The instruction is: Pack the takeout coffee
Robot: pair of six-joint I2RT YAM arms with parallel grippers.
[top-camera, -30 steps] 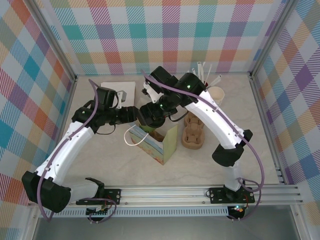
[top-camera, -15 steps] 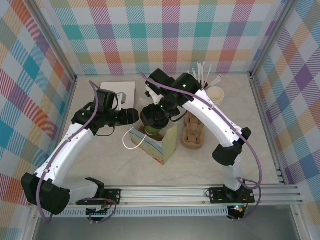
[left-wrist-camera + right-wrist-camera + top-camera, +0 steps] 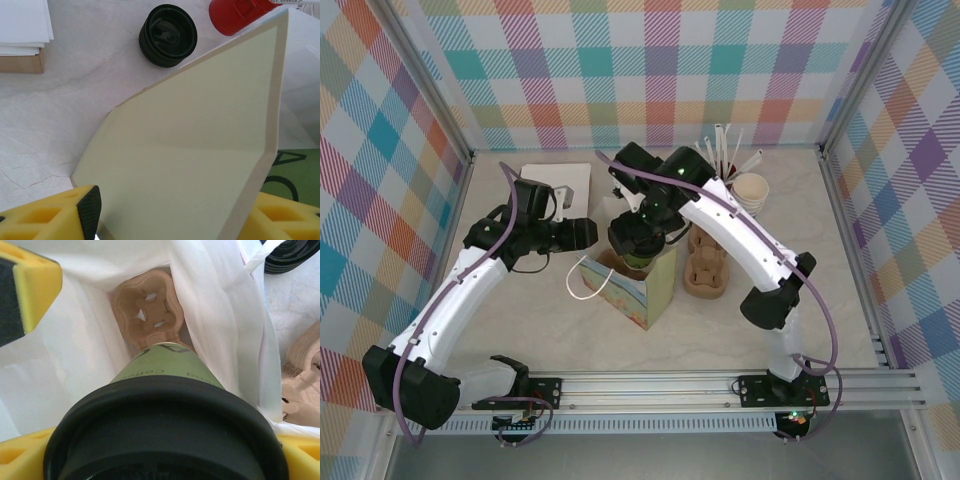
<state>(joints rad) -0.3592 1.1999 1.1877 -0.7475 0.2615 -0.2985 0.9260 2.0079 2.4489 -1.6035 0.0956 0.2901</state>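
Observation:
The takeout coffee, an olive-green cup with a black lid, hangs upright in the mouth of a paper bag. My right gripper is shut on it just under the lid. In the right wrist view the cup points down at a brown pulp carrier on the bag's white floor. My left gripper stands part open astride the bag's pale green end panel, with one yellow finger at each edge of it; one of its fingers shows in the right wrist view.
A second pulp carrier lies right of the bag. A red cup of straws, cream paper cups and a stack of black lids stand behind. White napkins lie at the back left.
My right gripper has carried the cup lower, into the bag's mouth. The left gripper and the bag have stayed put.

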